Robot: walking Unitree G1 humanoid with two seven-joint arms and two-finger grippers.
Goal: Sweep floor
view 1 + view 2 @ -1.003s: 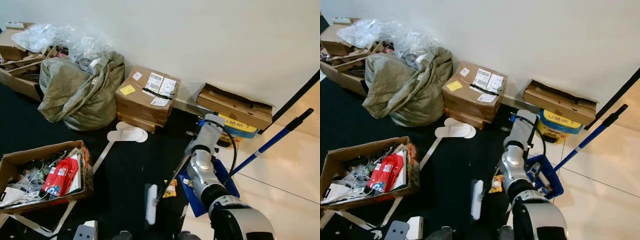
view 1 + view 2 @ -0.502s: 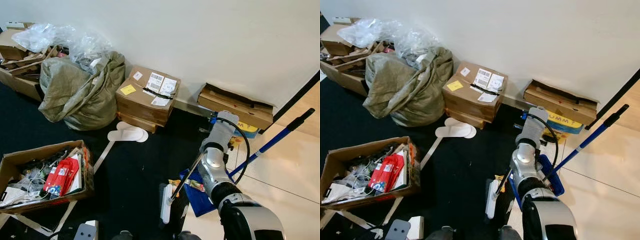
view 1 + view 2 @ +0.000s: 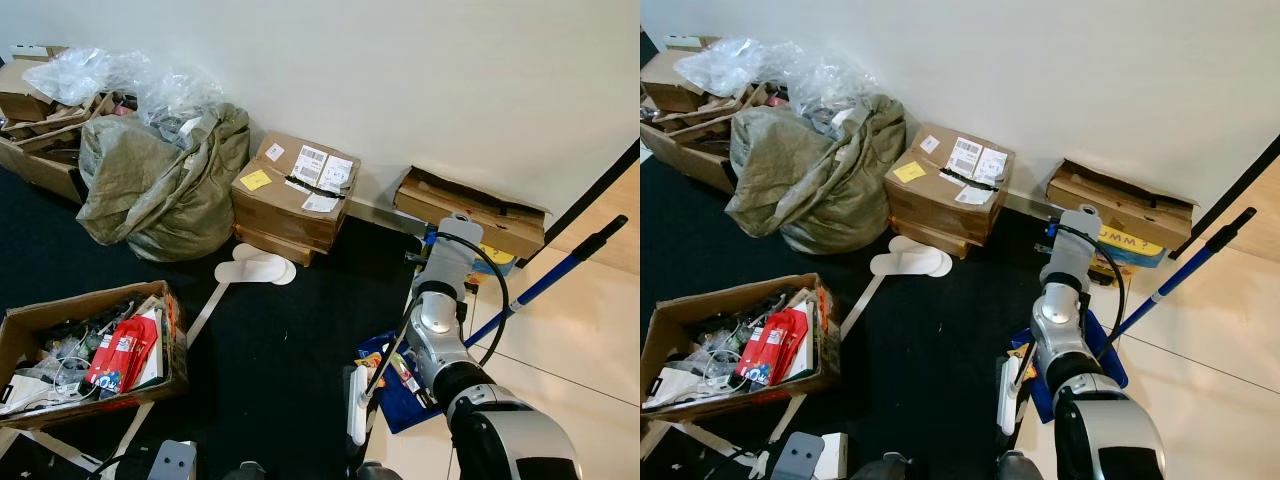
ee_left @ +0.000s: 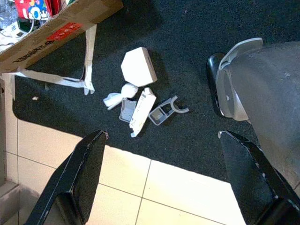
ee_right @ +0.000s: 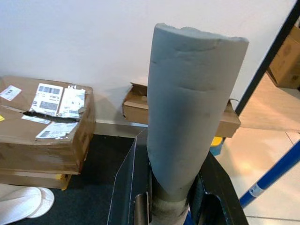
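My right gripper point(image 5: 173, 199) is shut on the grey foam grip point(image 5: 187, 108) of a broom, its black fingers point(image 5: 127, 187) on either side of it. The broom's thin shaft slopes down to a white head point(image 3: 357, 405) at the edge of the black carpet point(image 3: 280, 340). The head lies against a blue dustpan point(image 3: 402, 400), with a yellow wrapper point(image 3: 374, 359) and other scraps on it. The dustpan's long blue handle point(image 3: 545, 285) leans up to the right. My left gripper point(image 4: 164, 164) hangs open above small white and grey litter point(image 4: 138, 96) on the carpet.
Taped cardboard boxes point(image 3: 293, 190), a green sack point(image 3: 160, 180) and clear plastic line the wall. White slippers point(image 3: 255, 268) lie before the boxes. An open box of clutter point(image 3: 90, 350) sits at left. A flat box point(image 3: 470, 210) on a yellow and blue container stands behind my arm. Pale tiles point(image 3: 570, 350) lie at right.
The right arm swung rightward, dragging the broom head across the carpet to the dustpan. The yellow wrapper went with it onto the pan.
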